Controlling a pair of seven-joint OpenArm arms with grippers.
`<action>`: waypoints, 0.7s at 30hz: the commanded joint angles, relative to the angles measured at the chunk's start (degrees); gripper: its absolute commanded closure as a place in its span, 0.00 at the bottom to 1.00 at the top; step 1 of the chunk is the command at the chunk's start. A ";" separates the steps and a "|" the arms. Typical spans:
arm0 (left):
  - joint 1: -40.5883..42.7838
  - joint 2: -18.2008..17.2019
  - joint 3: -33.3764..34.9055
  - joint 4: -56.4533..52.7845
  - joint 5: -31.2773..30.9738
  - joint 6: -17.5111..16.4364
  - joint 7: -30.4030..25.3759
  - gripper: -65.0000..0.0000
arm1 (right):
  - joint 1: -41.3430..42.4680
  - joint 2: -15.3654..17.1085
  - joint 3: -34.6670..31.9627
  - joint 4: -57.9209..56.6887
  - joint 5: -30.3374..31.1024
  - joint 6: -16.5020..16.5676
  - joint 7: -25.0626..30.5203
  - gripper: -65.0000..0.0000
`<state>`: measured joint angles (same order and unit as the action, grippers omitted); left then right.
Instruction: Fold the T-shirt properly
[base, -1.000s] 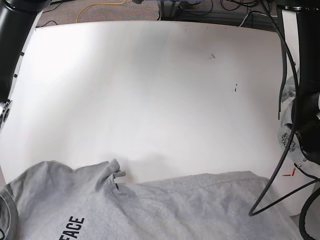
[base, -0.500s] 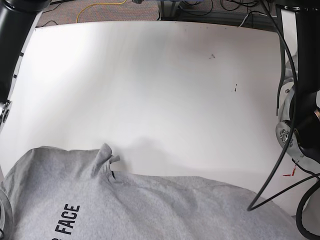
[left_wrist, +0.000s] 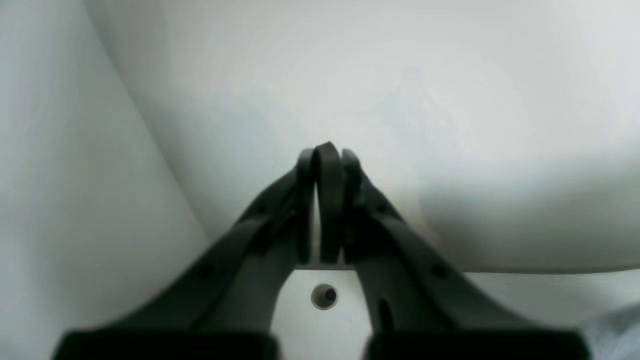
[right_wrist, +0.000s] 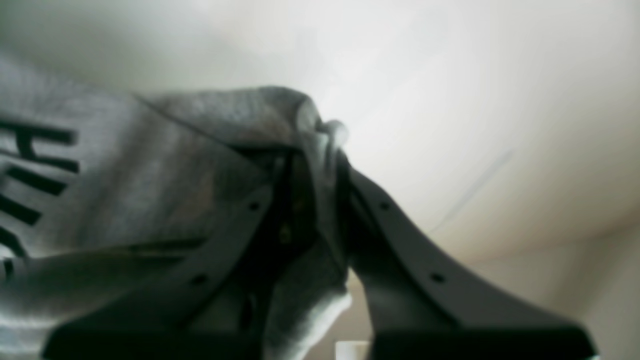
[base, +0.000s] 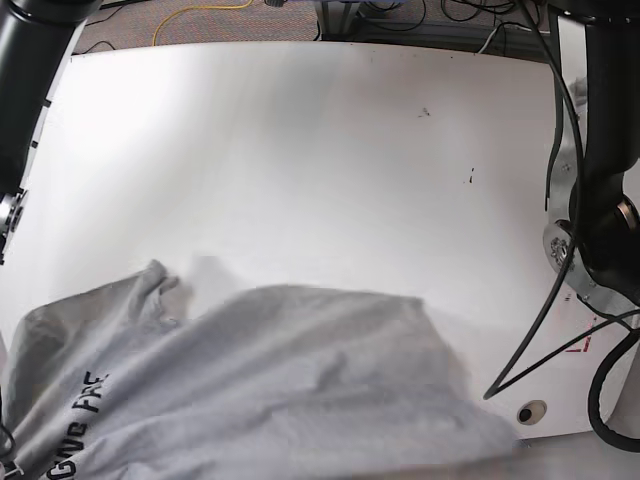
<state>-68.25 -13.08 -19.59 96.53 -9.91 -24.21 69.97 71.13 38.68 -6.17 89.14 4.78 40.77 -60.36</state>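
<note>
I have the right claw (right_wrist: 320, 200) clamped on a bunched fold of the shirt (base: 270, 390), which hangs rumpled above the table's (base: 300, 150) near edge, its long axis running side to side, lettering toward my right arm's side. My left claw (left_wrist: 325, 200) is closed on nothing, over bare table, shirt off to its right-arm side. The right arm is nearer.
</note>
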 joint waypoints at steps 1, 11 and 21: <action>1.92 -0.33 0.12 2.15 -0.42 -1.16 -0.30 1.00 | -3.31 1.46 3.76 6.37 -0.16 -0.77 -0.43 0.96; 15.98 -0.15 -3.13 11.21 -0.42 -5.38 5.15 1.00 | -25.29 0.84 14.66 19.12 -0.34 -0.77 -2.46 0.96; 30.31 0.47 -5.06 14.19 -0.51 -8.36 5.32 1.00 | -37.77 -3.12 19.84 23.87 -0.42 -0.77 -2.28 0.96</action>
<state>-38.04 -12.25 -23.94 109.38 -10.17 -32.34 76.82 33.45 34.22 12.49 112.22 5.32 40.49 -63.31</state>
